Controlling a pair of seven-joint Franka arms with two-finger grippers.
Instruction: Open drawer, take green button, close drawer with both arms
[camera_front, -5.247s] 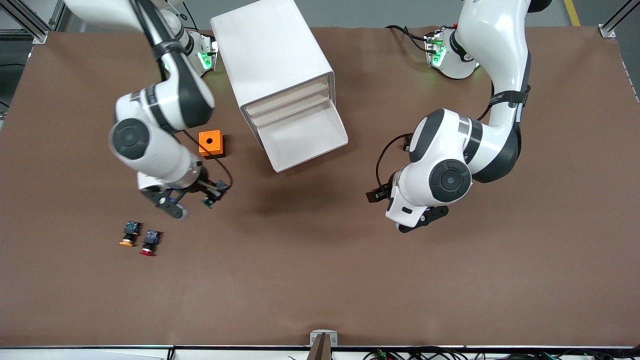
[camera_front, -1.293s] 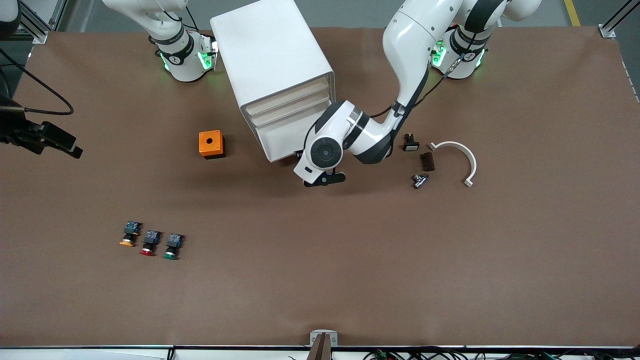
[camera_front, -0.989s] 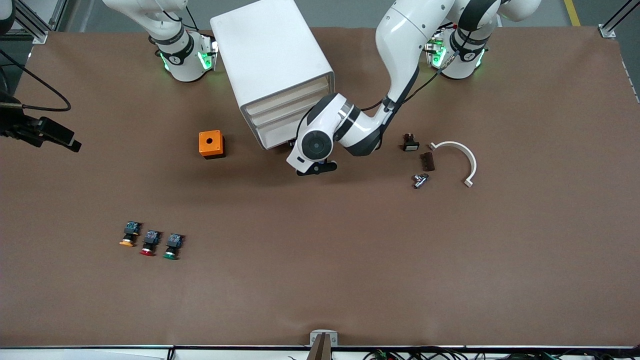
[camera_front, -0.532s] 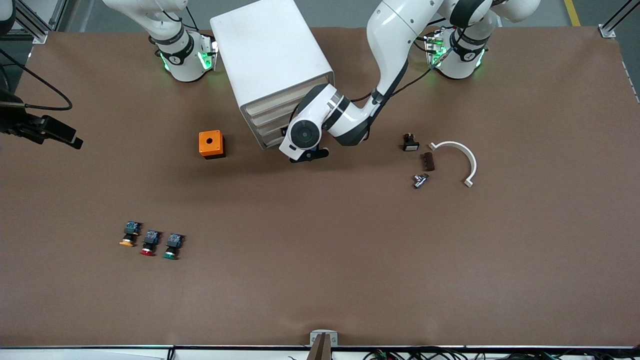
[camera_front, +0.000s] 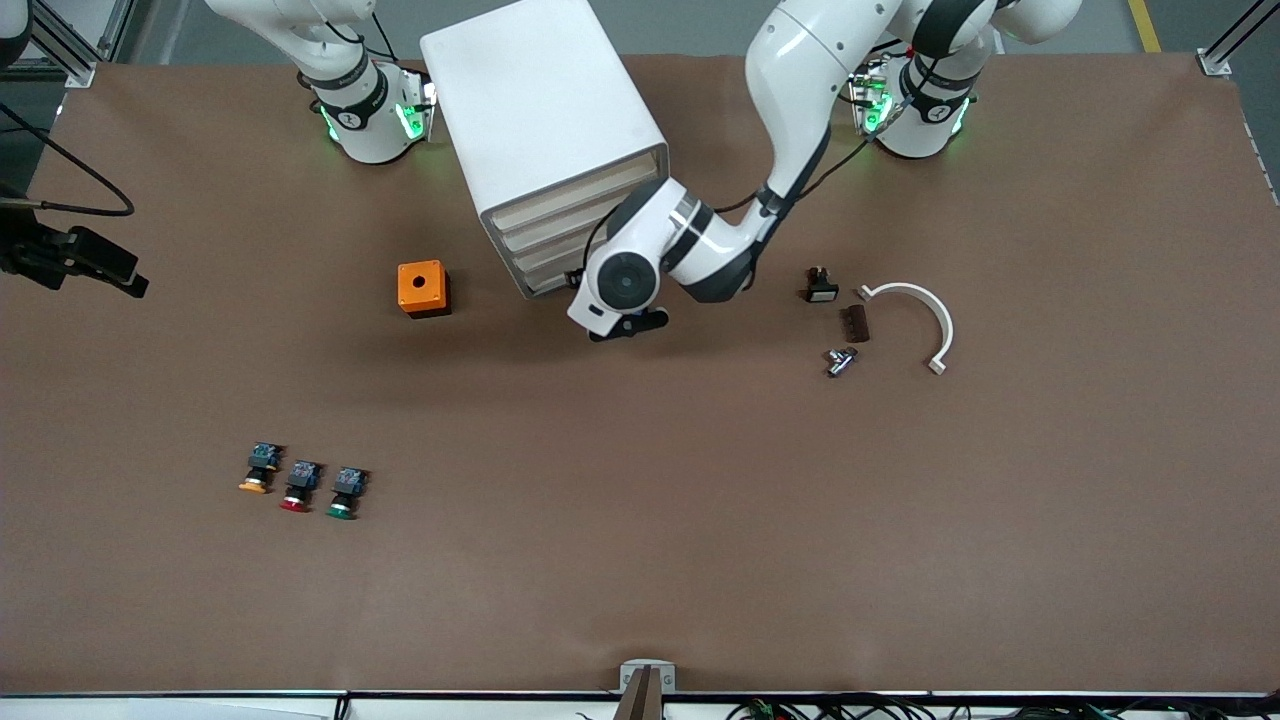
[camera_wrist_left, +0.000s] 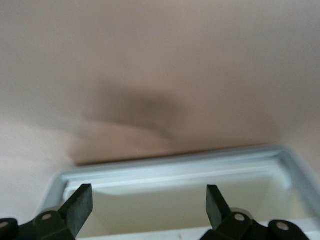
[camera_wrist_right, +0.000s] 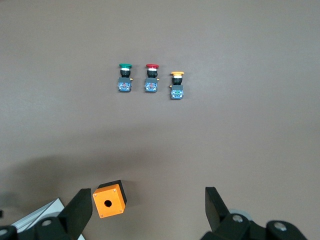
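The white cabinet (camera_front: 545, 110) stands near the robots' bases. Its four drawer fronts line up flush, and the drawer (camera_front: 540, 262), second from the bottom, is pushed in. My left gripper (camera_front: 625, 328) is open and empty just in front of the drawer fronts. In the left wrist view it (camera_wrist_left: 149, 207) straddles the drawer's white front lip (camera_wrist_left: 175, 162). The green-capped button (camera_front: 343, 498) lies on the table beside the red-capped one (camera_front: 300, 487). My right gripper (camera_wrist_right: 145, 210) is open and empty, high over the table's right-arm end, with the button (camera_wrist_right: 124, 76) in its view.
An orange-capped button (camera_front: 258, 470) ends the row. An orange box (camera_front: 422, 288) sits beside the cabinet toward the right arm's end. Toward the left arm's end lie a black part (camera_front: 821, 286), a dark block (camera_front: 855, 322), a metal piece (camera_front: 838, 360) and a white curved piece (camera_front: 925, 310).
The left arm pushed the drawer fully into the cabinet, then drew its hand back slightly. The green button, earlier carried by the right gripper, now lies on the table; the right arm lifted away.
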